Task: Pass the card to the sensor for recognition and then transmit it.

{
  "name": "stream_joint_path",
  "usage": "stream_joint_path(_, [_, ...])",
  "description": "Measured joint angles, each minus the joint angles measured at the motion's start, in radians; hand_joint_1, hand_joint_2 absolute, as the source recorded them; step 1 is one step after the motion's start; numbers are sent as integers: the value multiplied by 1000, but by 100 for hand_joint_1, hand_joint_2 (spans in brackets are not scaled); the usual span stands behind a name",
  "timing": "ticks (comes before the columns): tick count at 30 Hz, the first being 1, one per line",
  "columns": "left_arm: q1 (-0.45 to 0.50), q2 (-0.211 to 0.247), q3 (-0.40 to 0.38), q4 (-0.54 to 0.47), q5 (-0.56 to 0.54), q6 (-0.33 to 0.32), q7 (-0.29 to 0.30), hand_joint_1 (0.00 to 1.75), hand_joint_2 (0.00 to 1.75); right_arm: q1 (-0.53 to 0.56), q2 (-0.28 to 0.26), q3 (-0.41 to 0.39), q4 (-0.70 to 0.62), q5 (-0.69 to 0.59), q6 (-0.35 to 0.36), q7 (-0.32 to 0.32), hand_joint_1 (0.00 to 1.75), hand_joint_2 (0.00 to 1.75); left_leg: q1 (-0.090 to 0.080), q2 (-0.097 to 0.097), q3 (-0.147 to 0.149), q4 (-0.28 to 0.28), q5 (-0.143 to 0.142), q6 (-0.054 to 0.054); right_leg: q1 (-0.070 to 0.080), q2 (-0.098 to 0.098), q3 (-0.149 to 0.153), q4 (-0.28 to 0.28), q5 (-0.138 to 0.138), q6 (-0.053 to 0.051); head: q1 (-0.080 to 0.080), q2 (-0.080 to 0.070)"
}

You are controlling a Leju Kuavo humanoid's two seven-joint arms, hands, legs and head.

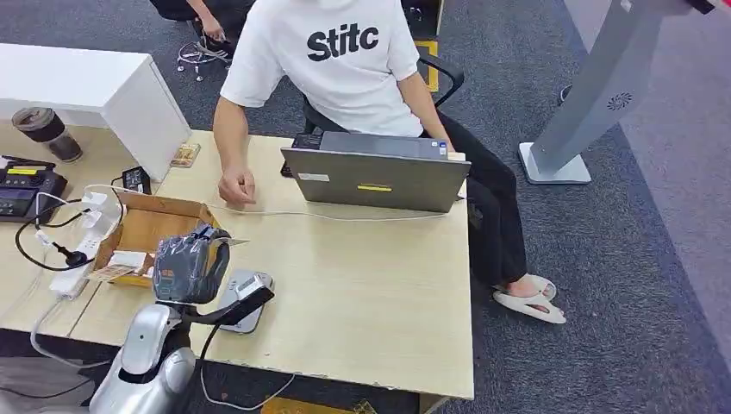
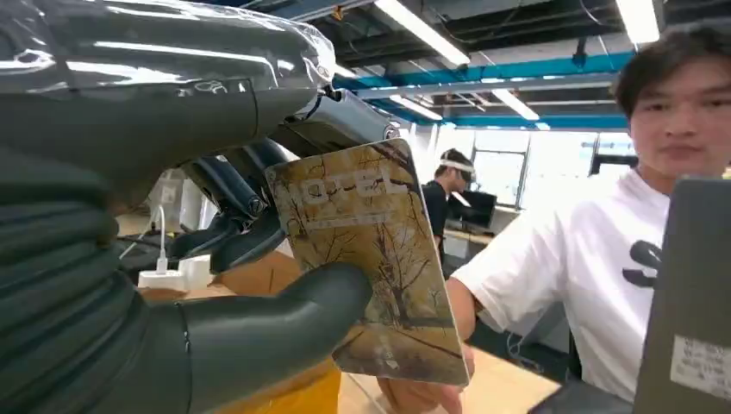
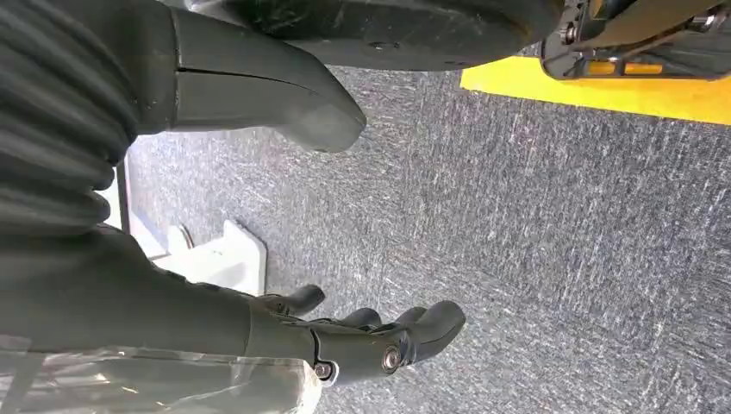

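Observation:
My left hand hovers over the table between the cardboard box and the grey card sensor. It pinches a brown hotel card with a tree picture between thumb and fingers. In the head view only the card's thin edge sticks out beyond the hand. The sensor lies just right of and below the hand, on the table's near edge. My right hand hangs beside my body over grey carpet, fingers apart and holding nothing.
A person in a white T-shirt sits behind a grey laptop, one hand resting on the table near the box. A white power strip, cables, a black phone and a cup lie at left.

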Motion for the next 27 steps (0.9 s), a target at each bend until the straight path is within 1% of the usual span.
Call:
stream_joint_path(9, [7,0,-24,31,-21,-22,16,175,175,0,0,0,0,0,1,1,0,175,0,0,0,0,0,0,0,0,0,0,0,0,0,0])
stream_joint_path(14, [11,1,-38,54,-69,-70,65,175,175,0,0,0,0,-3,1,2,0,175,0,0,0,0,0,0,0,0,0,0,0,0,0,0])
stream_joint_path(18, [16,1,-39,76,-73,-91,83,175,175,0,0,0,0,-2,1,3,0,175,0,0,0,0,0,0,0,0,0,0,0,0,0,0])
stream_joint_path(24, [16,1,-39,124,-121,-93,105,175,175,0,0,0,0,-2,2,6,0,175,0,0,0,0,0,0,0,0,0,0,0,0,0,0])
stream_joint_path(27, [16,0,-42,153,-140,-92,108,175,175,0,0,0,0,-1,2,7,0,175,0,0,0,0,0,0,0,0,0,0,0,0,0,0])
